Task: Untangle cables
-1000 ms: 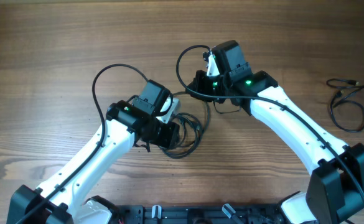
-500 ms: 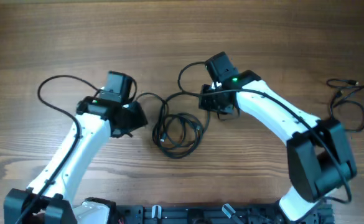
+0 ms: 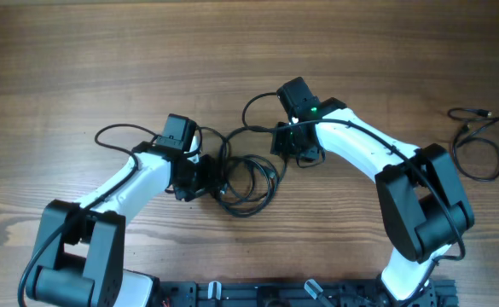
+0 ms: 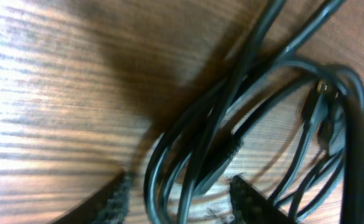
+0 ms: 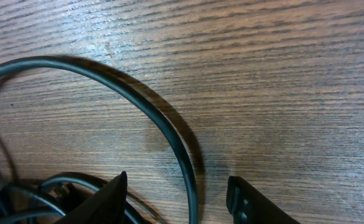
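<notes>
Left arm has swung back in from the open table since half a second ago; its left pincer [image 3: 211, 181] now sits on the left edge of the cable tangle [image 3: 247, 183]. Right arm has come down and sits just beside the tangle's upper right.

Left pincer [image 4: 178, 199]: released, jaws apart and straddling several strands of the tangle [image 4: 231, 143]. Small gaps show beside the strands, so nothing is clamped. Fingertips [image 4: 110, 199] are black with a rough, ribbed face.

Right pincer [image 3: 293, 147]: released. In the wrist view the right pincer [image 5: 178, 202] has both tips wide apart, and one smooth black strand [image 5: 163, 130] arcs across the wood and runs down between them. Whether it touches either tip cannot be told.

The tangle is thin, glossy, round black cord in overlapping loops, roughly oval overall, lying flat on the table [image 3: 104, 51] at centre, between the two arms. One strand leads up and right towards the right pincer. Small plug ends [image 4: 323, 106] sit inside the loops; the view is blurred there, so their type is unclear.

A separate cord [image 3: 478, 141] lies loosely looped at the far right edge, well apart from the tangle, with its plug end pointing right.

The table is brown wood with fine straight grain and a matte finish.
</notes>
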`<act>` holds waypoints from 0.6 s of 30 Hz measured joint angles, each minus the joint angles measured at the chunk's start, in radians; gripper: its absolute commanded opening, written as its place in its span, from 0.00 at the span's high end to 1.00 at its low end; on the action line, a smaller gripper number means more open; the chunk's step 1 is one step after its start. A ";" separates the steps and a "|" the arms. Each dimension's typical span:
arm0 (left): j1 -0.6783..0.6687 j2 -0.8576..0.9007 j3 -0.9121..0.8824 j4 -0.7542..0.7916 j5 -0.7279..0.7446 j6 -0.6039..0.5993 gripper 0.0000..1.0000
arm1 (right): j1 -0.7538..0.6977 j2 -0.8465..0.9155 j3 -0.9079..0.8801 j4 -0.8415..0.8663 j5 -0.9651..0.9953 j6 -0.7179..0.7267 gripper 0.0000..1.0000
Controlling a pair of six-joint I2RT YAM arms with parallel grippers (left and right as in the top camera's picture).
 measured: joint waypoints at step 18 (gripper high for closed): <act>-0.003 0.014 0.004 -0.001 -0.019 -0.025 0.69 | 0.000 0.001 -0.032 -0.033 0.084 -0.027 0.78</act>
